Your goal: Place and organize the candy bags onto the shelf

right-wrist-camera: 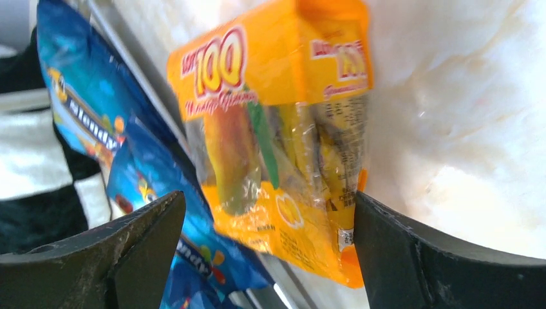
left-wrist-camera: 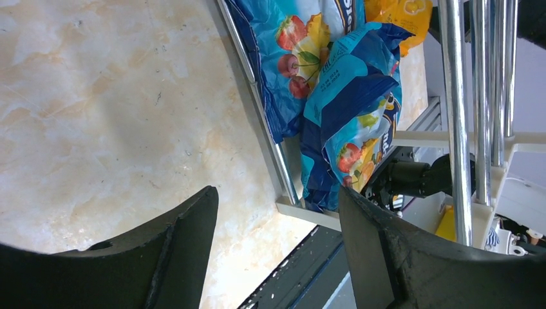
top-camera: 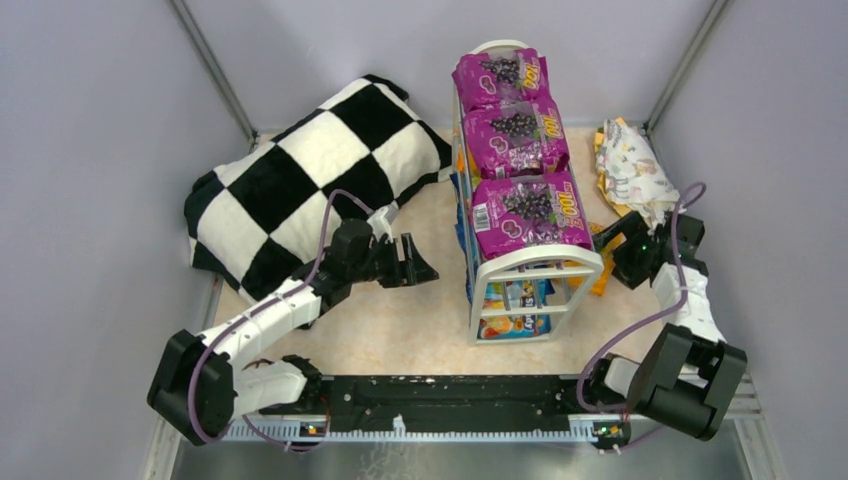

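White wire shelf [top-camera: 535, 260] | long axis near-to-far | arched end faces arms

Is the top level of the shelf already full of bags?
Full. Three purple bags lie in a row on the shelf, covering its top from the far arch to the near arch.

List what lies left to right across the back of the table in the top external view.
Checkered pillow → shelf topped with purple candy bags → patterned cloth bundle.
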Robot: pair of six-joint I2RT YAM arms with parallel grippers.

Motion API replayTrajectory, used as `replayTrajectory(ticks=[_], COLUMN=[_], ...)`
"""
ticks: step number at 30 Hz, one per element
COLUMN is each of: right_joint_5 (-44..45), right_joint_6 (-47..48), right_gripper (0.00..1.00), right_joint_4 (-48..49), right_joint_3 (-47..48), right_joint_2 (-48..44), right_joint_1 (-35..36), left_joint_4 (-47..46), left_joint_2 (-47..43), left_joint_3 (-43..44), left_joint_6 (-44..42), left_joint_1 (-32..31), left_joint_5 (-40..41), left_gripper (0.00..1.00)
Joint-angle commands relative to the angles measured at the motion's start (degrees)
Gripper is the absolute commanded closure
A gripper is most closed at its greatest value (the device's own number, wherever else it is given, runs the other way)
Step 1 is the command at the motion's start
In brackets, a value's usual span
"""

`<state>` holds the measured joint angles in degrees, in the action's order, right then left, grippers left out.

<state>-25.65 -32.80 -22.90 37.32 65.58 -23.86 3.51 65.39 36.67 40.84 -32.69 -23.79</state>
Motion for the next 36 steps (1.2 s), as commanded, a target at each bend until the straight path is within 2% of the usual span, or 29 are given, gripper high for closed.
replayTrajectory(ticks=[1,6,9,11,14,17,23,26,31,36], right_joint_5=[6.39,6.23,3.92,1.23,-0.26,-0.65,1.3,-0.24,-2.04,-1.32], right_joint_6=[-2.9,-3.62,-3.96,-4.85,-5.29,-5.51,-5.48,-6.92,-10.39,-19.23], right_gripper=[0.05,0.08,0.19,0.24,0.38,0.66,0.79,0.92,0.98,0.98], right_joint_4=[5.5,6.92,6.97,8.59,10.66,8.62,5.76,5.27,5.4,7.31], right_joint_3=[4.69,8.68,8.62,6.16,2.05,1.11,0.12,-0.71,-1.3,-5.28], right_joint_2=[5.14,13.92,15.52,13.41,9.68,7.06,1.67,0.37,-0.97,-6.53], right_joint_1=[-0.68,-1.26,-1.37,-1.38,-1.43,-1.38,-4.85,-8.82,-14.48,-14.94], left_joint_4=[0.5,3.6,4.4,4.19,3.94,4.11,3.59,2.77,1.84,1.22], left_joint_2=[-3.7,-7.83,-10.36,-11.76,-12.08,-10.67,-7.64,-7.15,-6.48,-6.67], left_joint_3=[-0.03,-0.26,-1.22,-2.03,-2.52,-1.42,0.48,0.42,0.07,-0.51], left_joint_6=[-0.54,-1.42,-1.18,-0.9,-1.31,-2.53,-3.62,-3.34,-2.88,-2.34], left_joint_1=[0.23,0.24,0.33,0.26,0.32,0.28,0.26,0.32,0.3,0.26], left_joint_5=[0.44,3.85,5.9,6.64,6.89,6.18,4.32,3.81,3.32,3.45], left_gripper=[0.25,0.25,0.24,0.24,0.24,0.24,0.24,0.24,0.24,0.24])
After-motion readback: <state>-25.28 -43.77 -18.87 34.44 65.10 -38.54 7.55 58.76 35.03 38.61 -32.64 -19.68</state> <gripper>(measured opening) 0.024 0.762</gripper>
